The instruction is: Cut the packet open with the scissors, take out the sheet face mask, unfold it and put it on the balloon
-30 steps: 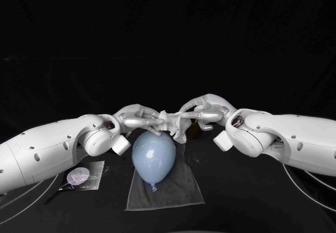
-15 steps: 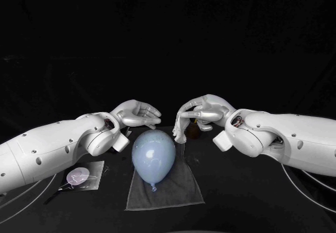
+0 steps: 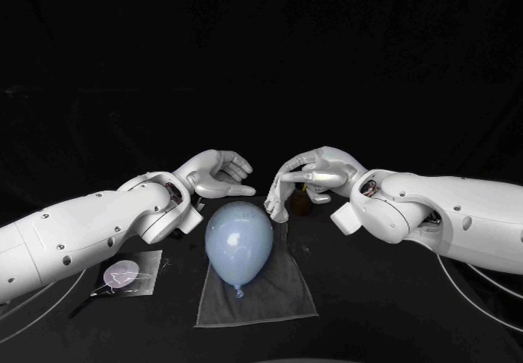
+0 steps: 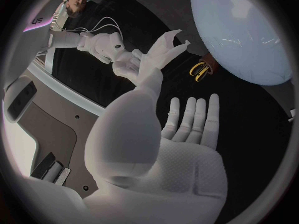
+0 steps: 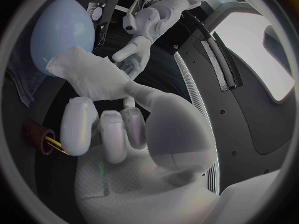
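Left hand [image 3: 218, 172] is seen open and empty, palm turned inward and down, fingers spread. The sheet mask [image 3: 279, 203], stretched between both hands a second ago, has been let go on that side. It is pinched by the right hand [image 3: 311, 172] alone and hangs crumpled just beside the far right of the balloon [image 3: 239, 242]. Unfolding is judged unfinished, and a fresh grip is needed. The balloon is laid on a grey towel [image 3: 267, 299] on the black table [image 3: 414, 318] — dark cloth is hung behind.

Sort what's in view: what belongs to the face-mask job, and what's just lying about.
Job: sheet face mask, held by the right hand; balloon; packet; scissors; left hand, holding nothing.
Lying about: grey cloth under the balloon; brown holder with the scissors.
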You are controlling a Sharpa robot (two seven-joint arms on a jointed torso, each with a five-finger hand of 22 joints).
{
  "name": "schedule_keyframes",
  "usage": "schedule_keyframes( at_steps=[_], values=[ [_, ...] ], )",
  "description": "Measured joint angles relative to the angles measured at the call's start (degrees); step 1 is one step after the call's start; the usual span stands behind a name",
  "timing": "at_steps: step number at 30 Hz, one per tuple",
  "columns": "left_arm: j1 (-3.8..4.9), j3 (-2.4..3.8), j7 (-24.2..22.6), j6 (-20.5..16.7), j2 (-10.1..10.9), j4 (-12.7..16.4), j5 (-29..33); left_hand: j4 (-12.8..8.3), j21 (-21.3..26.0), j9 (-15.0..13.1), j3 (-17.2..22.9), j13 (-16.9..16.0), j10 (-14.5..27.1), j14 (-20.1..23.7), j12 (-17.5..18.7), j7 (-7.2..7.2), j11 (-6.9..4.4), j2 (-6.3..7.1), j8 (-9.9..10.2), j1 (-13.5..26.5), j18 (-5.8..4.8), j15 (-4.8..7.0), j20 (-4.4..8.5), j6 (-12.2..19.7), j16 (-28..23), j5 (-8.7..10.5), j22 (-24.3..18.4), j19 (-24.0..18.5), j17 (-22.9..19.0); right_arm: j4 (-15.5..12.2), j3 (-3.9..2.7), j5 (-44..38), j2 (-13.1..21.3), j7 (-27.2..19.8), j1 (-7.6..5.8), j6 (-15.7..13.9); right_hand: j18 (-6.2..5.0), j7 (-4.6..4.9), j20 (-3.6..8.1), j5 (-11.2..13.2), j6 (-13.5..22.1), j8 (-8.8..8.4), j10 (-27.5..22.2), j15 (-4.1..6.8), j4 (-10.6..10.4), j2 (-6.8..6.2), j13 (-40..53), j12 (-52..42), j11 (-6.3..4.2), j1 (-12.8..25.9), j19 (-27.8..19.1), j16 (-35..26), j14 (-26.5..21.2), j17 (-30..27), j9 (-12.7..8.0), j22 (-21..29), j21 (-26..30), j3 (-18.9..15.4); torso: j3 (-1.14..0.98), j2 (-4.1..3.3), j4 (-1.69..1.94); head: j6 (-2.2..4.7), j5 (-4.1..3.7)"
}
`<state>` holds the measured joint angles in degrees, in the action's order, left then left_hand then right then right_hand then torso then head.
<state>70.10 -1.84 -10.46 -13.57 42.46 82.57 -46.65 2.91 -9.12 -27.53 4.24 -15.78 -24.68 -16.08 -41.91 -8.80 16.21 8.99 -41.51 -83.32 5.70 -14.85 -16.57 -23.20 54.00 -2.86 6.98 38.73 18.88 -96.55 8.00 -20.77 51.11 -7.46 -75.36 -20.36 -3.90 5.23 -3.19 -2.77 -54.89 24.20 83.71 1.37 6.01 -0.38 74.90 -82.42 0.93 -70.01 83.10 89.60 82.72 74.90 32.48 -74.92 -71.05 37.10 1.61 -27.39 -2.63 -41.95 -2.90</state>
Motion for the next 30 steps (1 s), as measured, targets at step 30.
schedule_keyframes(
  at_steps=[30],
  values=[
    [-0.14, -0.02, -3.46, 2.10, -2.34, 1.30, -11.05, 12.27, -0.36, 6.26, -14.26, 0.22, -8.45, -8.42, -11.32, -0.84, -4.66, -3.57, -7.20, -8.67, 2.31, 4.51, 0.08, -9.67, 8.83, 0.00, -0.98, 7.88, -2.16, -0.24, 0.00, 0.13, -0.72, 0.13, 0.00, -0.95, 0.42, 0.10, -0.02, -0.29, -0.15, 0.00, -0.01, 0.00, 0.18, 0.30, 0.03, 0.03, 0.00, 0.28, -0.03, 0.12, 0.00, 0.05, 0.00, 0.01, -0.27, 0.77, -0.06, 0.03, -0.03, -0.05, 0.36]
  ],
)
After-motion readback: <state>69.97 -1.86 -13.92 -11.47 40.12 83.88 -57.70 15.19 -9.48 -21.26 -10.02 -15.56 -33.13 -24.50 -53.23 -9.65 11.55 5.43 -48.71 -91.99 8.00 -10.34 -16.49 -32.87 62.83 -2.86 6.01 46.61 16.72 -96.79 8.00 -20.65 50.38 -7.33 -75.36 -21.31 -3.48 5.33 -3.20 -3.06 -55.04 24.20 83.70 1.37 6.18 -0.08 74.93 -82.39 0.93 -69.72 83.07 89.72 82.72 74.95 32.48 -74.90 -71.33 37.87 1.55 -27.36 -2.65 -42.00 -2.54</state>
